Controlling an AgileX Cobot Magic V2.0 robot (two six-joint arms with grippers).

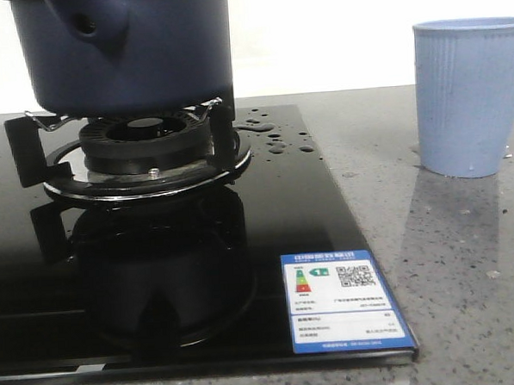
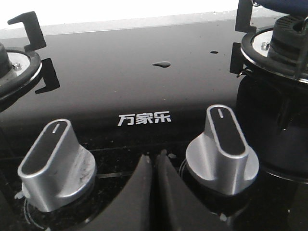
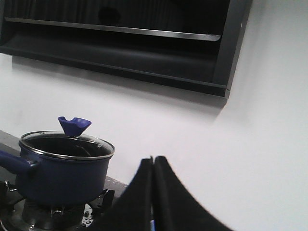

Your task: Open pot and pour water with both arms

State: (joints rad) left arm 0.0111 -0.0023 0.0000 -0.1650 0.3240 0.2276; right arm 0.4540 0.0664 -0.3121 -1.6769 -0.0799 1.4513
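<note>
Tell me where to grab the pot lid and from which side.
Take the lid by its blue knob, coming straight down from above. The knob stands upright at the lid's centre, flaring at the top, so a claw closing under the flare should hold.

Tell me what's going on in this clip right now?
Nothing is being held. The pot sits on the stove burner with its glass lid still on. Both grippers are free with jaws shut: the left gripper hovers by the stove knobs, the right gripper hangs beside the pot. Water is beaded on the cooktop, near a blue cup.
</note>
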